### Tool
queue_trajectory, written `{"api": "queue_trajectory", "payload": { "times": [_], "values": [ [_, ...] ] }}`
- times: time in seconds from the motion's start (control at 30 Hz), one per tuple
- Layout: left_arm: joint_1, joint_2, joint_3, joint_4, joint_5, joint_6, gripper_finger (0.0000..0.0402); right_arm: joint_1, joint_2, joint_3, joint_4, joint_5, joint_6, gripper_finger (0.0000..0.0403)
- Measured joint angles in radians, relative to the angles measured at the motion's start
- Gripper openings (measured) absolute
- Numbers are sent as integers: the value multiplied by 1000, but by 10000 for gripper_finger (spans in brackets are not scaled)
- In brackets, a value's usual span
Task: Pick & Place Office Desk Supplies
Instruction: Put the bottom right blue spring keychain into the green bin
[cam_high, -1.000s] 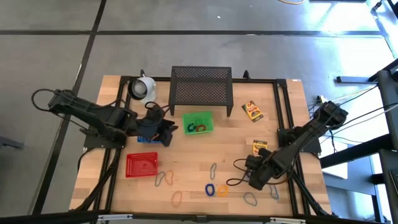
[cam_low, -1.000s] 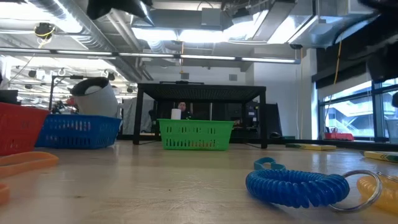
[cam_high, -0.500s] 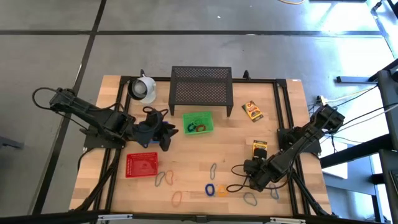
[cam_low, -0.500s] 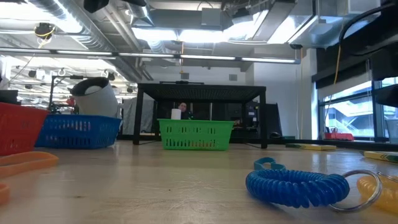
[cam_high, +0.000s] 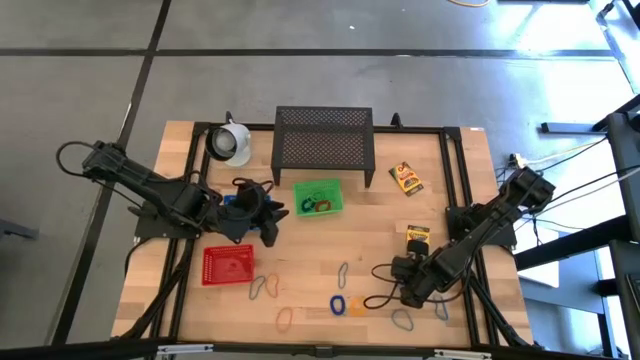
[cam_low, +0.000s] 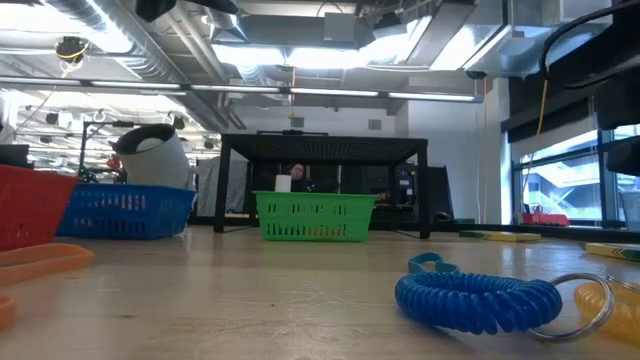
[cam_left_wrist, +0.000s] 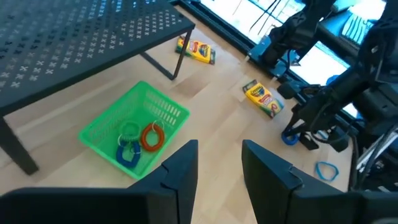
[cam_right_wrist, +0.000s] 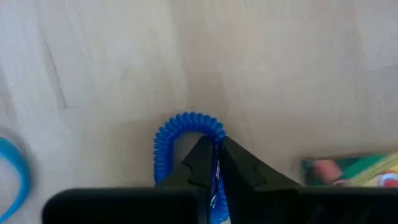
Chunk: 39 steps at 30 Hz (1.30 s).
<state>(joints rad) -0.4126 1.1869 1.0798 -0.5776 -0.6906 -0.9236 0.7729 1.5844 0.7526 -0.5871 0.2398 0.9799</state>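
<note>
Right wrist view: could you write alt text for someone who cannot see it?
Two dark jaws pinch a blue coiled band against a pale wooden table. A yellow crayon box shows at one edge, a thin light-blue loop at the other.

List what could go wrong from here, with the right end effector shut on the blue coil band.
1. The right end effector pinches only one thin stretch of the blue coil band, so it may slip or stretch when lifted.
2. A crayon box lies close by, and a low sideways swing could nudge it.
3. The left end effector hangs open near the green basket, so a drop there might crowd the arms.
</note>
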Motion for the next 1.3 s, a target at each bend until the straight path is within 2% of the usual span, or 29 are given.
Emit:
{"api": "queue_trajectory", "payload": {
  "times": [0.17, 0.33, 0.5, 0.67, 0.9, 1.0, 1.17, 1.3],
  "values": [
    [0, 33, 0, 56, -6, 119, 120, -35, -84, 39, 6, 112, 0, 8],
    [2, 87, 0, 115, -3, 140, 124, -74, -132, 99, 20, 255, -25, 9],
    [9, 163, 0, 218, 45, 136, 147, -117, -140, 177, 65, 391, -125, 9],
    [8, 259, 0, 418, 85, 278, 172, -179, -140, 244, 152, 509, -286, 9],
    [14, 369, 0, 715, 76, 590, 176, -248, -141, 284, 338, 531, -521, 9],
    [18, 400, 0, 791, 71, 681, 174, -259, -141, 297, 398, 527, -600, 9],
    [23, 420, 0, 814, -17, 719, 175, -263, -141, 318, 438, 529, -700, 9],
    [28, 420, 0, 814, -26, 717, 172, -265, -141, 327, 446, 531, -733, 9]
  ]
}}
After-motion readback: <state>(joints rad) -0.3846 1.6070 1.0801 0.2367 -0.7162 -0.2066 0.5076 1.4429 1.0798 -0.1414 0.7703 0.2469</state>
